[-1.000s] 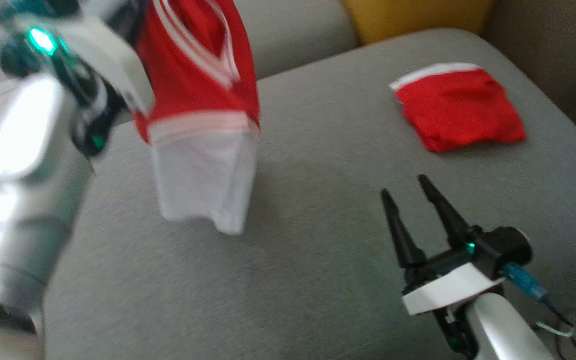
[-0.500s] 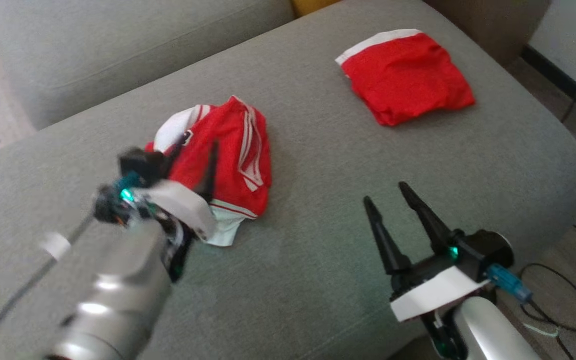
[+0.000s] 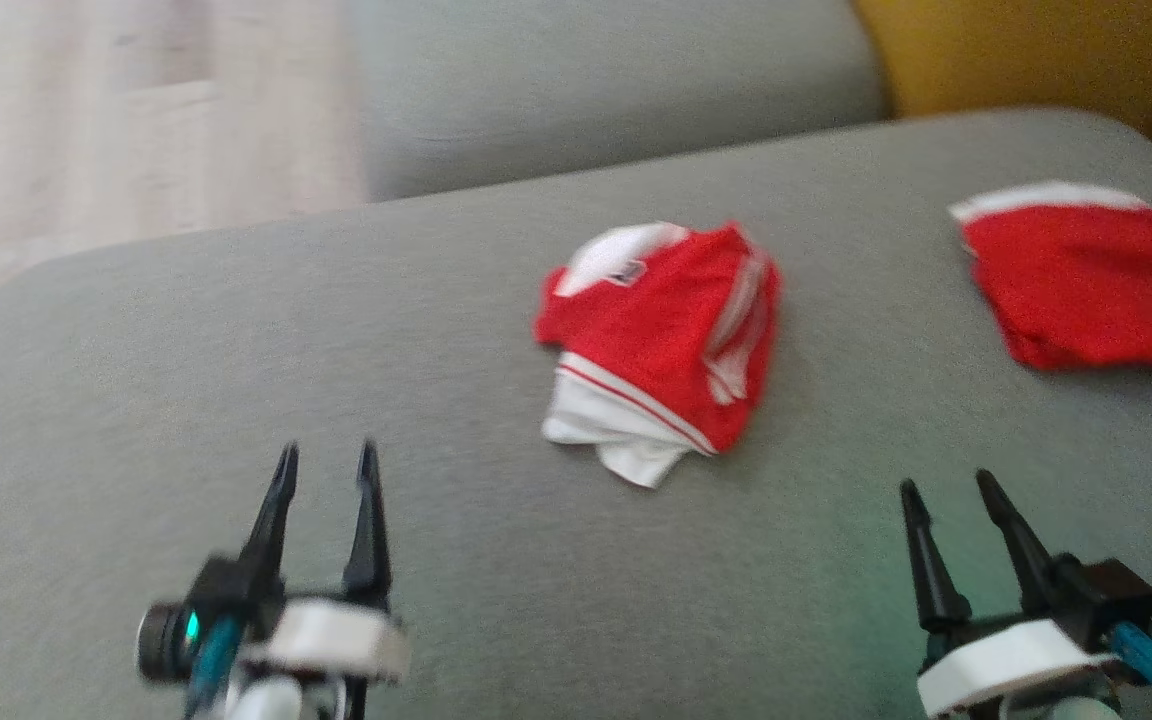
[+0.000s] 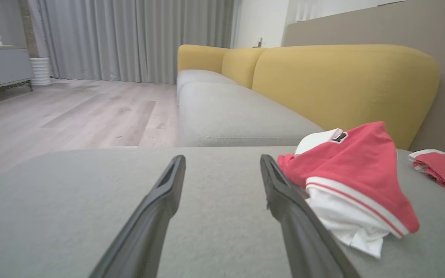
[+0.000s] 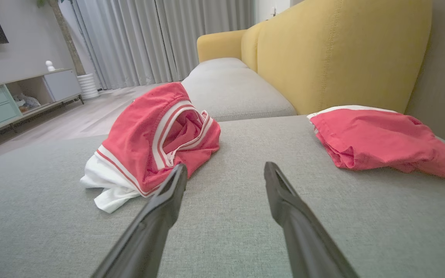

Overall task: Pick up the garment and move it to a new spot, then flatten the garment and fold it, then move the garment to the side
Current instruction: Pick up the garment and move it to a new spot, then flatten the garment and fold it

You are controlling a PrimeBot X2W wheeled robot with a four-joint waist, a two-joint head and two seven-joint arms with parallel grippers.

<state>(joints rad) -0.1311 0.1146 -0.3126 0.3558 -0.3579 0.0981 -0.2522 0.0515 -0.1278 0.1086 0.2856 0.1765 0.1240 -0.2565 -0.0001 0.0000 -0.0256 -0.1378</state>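
Two red garments lie on the grey sofa seat (image 3: 386, 330): the crumpled red-and-white garment (image 3: 658, 345) at centre and the folded red garment (image 3: 1086, 285) (far right). The left gripper (image 3: 327, 450) and right gripper (image 3: 945, 481) are both spread and empty. The right wrist view shows striped trim (image 5: 176, 127) — the left wrist view, a badge (image 4: 340, 137).

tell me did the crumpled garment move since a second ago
Yes. The garment hung from the left gripper above the cushion; it has dropped down and now lies on it, left of the folded garment.

The crumpled garment (image 3: 656, 340) lay near the middle of the sofa seat (image 3: 236, 380), with a folded garment (image 3: 1076, 290) well apart to its right (nearer the backrest (image 3: 1016, 50)). The left gripper (image 3: 327, 450) and the right gripper (image 3: 945, 481) sat before them, touching neither.
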